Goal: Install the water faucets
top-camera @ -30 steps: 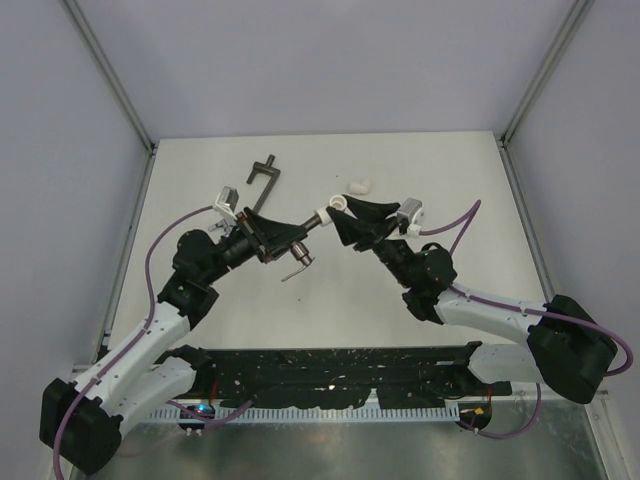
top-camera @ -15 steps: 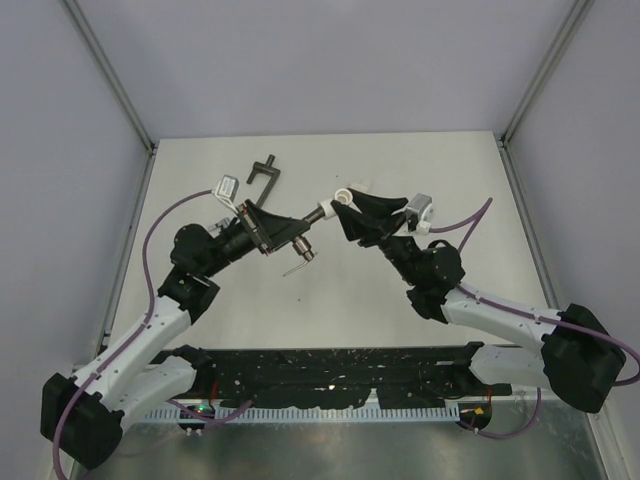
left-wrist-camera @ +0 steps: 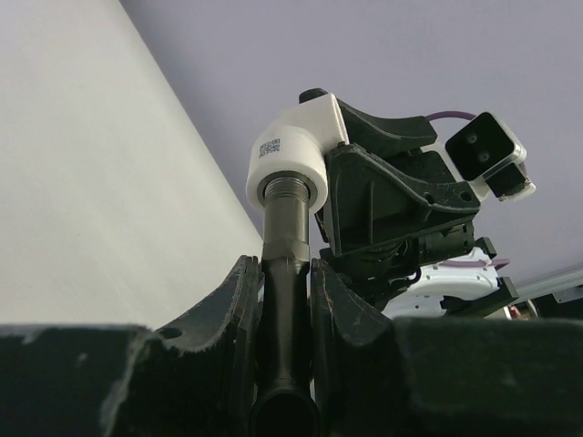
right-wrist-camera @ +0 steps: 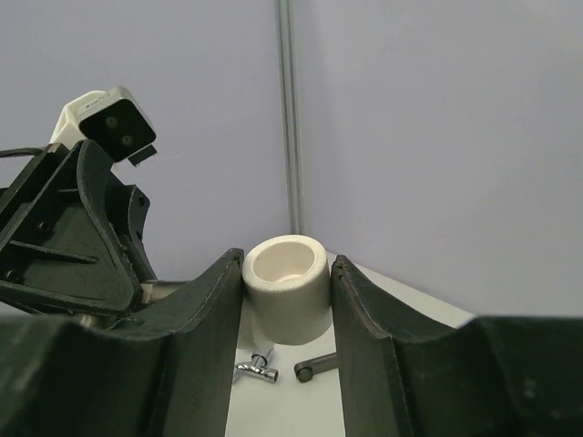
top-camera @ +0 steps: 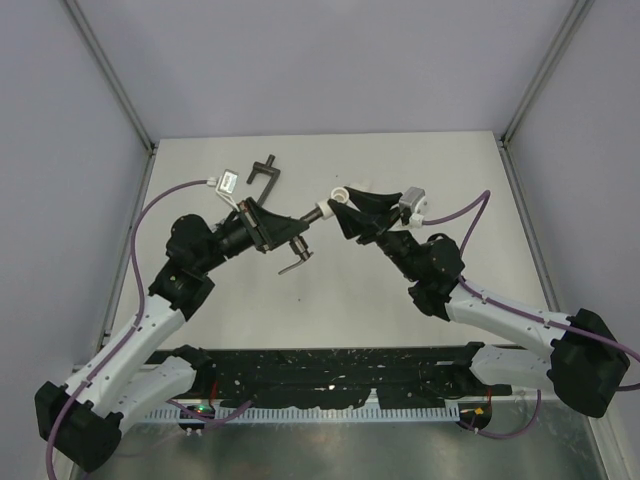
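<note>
Both jaws grip narrowly, the left gripper [left-wrist-camera: 284,273] holding the dark faucet [left-wrist-camera: 287,218] mid-air with its threads entering the white fitting [right-wrist-camera: 290,300] in the right gripper [right-wrist-camera: 287,269], so keep them coaxial while turning.

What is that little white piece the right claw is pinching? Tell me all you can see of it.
The white fitting looks like smooth matte plastic: a short elbow with round sockets and a small printed label. It is off the table, clamped between the right gripper's fingers, one open, empty socket facing that wrist camera. The threaded end of the metal faucet, gripped by the left gripper, sits in its other socket's mouth.
</note>
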Controlling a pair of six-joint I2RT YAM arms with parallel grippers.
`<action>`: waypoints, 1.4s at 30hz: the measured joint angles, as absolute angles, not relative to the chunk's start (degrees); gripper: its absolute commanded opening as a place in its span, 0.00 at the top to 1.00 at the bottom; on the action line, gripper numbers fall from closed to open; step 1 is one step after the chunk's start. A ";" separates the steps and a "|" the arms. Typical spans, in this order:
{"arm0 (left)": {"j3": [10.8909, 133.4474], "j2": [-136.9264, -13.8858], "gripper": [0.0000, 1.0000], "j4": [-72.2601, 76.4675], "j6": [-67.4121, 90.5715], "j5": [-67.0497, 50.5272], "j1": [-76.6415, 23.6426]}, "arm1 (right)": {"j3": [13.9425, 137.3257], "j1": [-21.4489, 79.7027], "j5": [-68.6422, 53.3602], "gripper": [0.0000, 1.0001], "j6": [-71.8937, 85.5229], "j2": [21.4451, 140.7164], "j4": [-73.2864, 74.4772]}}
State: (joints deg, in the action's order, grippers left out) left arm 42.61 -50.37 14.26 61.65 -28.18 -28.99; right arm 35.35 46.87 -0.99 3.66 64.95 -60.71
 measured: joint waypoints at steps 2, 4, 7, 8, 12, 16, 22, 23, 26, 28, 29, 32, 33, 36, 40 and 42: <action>43.05 -50.37 1.00 12.88 60.82 -28.23 -28.99 | 35.35 46.87 -1.23 0.95 3.25 64.95 -60.18; 43.13 -50.37 1.00 12.01 60.03 -28.29 -28.99 | 35.35 46.87 -1.56 0.95 2.96 64.95 -59.64; 43.18 -50.37 1.00 10.94 59.05 -28.29 -28.99 | 35.62 46.87 -1.65 0.95 2.85 64.95 -58.22; 43.18 -50.37 1.00 10.63 58.59 -28.29 -28.99 | 35.86 46.87 -1.65 0.95 2.87 64.95 -57.52; 43.46 -50.33 1.00 9.50 56.16 -28.21 -28.99 | 36.93 46.87 -1.56 0.95 3.25 64.88 -54.57; 43.81 -49.82 1.00 8.78 51.92 -27.90 -28.99 | 39.20 46.87 -1.41 0.95 4.49 64.86 -50.15; 44.53 -48.36 1.00 6.90 42.52 -26.92 -28.99 | 43.22 46.98 -1.76 0.95 6.46 64.86 -42.17; 44.66 -48.07 1.00 6.35 40.64 -26.65 -28.99 | 43.97 47.05 -1.78 0.95 6.66 64.86 -40.49; 45.04 -47.22 1.00 4.73 34.52 -25.96 -29.02 | 45.98 47.22 -2.09 0.95 7.31 64.86 -35.79; 45.63 -46.96 1.00 3.20 29.74 -25.56 -29.12 | 47.22 47.37 -2.11 0.95 7.75 64.86 -32.60; 45.98 -46.92 1.00 2.42 27.83 -25.56 -29.17 | 47.83 47.42 -2.15 0.95 7.92 64.86 -31.18; 47.66 -46.94 1.00 -0.51 20.45 -26.11 -29.26 | 49.45 47.44 -2.87 0.95 8.05 64.86 -27.86; 48.36 -46.96 1.00 -1.56 18.35 -26.44 -29.26 | 49.80 47.44 -3.20 0.95 8.08 64.86 -27.22; 50.52 -47.37 1.00 -5.48 12.62 -27.94 -29.26 | 50.70 47.44 -4.10 0.95 8.05 64.86 -25.54; 52.53 -48.47 1.00 -9.93 6.22 -30.85 -29.17 | 52.05 47.44 -4.93 0.95 7.25 64.84 -21.80; 52.80 -48.64 1.00 -11.64 3.33 -31.29 -29.12 | 52.56 47.44 -5.54 0.95 7.03 64.84 -19.51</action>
